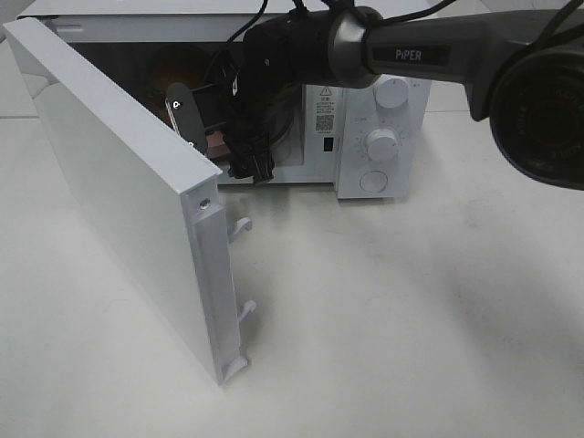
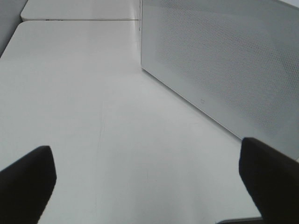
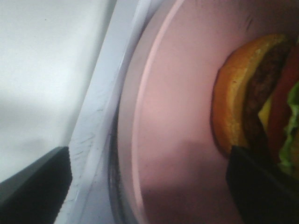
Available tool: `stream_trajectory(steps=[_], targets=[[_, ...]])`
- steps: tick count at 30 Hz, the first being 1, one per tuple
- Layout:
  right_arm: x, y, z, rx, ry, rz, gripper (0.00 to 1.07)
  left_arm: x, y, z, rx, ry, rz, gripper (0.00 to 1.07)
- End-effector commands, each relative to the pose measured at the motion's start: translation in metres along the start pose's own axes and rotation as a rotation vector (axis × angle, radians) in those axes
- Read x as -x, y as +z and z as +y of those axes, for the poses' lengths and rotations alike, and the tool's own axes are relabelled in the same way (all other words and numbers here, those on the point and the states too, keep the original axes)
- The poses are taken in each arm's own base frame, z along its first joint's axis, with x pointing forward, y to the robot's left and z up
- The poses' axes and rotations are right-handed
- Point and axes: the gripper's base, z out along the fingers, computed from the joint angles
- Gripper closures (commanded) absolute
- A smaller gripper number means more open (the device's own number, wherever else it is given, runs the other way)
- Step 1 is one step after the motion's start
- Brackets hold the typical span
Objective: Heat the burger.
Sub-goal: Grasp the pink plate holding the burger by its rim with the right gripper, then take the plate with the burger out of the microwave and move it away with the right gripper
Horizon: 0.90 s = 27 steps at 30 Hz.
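Layered burger [image 3: 261, 98] on pink plate [image 3: 173, 116] inside microwave [image 1: 383, 100]

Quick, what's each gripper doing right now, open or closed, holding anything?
Left gripper: open, holding nothing.
Right gripper: open, jaws around the round pink plate, no grip visible.

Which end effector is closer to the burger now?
Right. The right end effector is inside the microwave beside the burger; the left end effector is outside, over the table.
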Motion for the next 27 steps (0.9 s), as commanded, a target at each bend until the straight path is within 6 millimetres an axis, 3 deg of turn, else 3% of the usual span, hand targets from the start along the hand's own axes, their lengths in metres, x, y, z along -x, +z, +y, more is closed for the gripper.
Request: stream_trajectory(steps=[1,2,3,4,5,6,7,9,27], targets=[[0.003,-0.001,-0.003,-0.013,0.007,-0.007,0.46,-0.001,-0.003,-0.001,-0.002,-0.006,-0.016,0.07],[0.003,-0.001,-0.003,-0.013,0.007,-0.007,0.46,-0.001,-0.003,-0.001,-0.002,-0.006,-0.016,0.07],[0.003,-0.001,-0.003,-0.014,0.007,-0.007,0.54,-0.001,-0.003,-0.001,-0.002,-0.006,-0.016,0.07],[0.003,-0.001,-0.003,-0.014,0.007,-0.007,0.71,-0.001,-0.003,-0.001,-0.002,-0.006,-0.016,0.07],[0.003,-0.001,-0.003,-0.014,0.007,-0.007,0.71,-0.001,-0.003,-0.001,-0.002,-0.006,-0.016,0.07],[0.003,-0.001,-0.003,-0.014,0.007,-0.007,0.9,-0.001,-0.003,-0.001,-0.002,-0.006,-0.016,0.07],[0.003,-0.001,-0.003,-0.014,0.007,-0.007,0.9,-0.001,-0.003,-0.001,-0.002,-0.006,-0.016,0.07],[0.004,-0.002,-0.003,-0.011,0.025,-0.017,1.07,-0.001,-0.003,-0.001,-0.002,-0.006,-0.016,0.07],[0.007,-0.012,-0.003,0.04,-0.031,-0.022,1.07,-0.001,-0.003,-0.001,-0.004,-0.007,-0.016,0.07]])
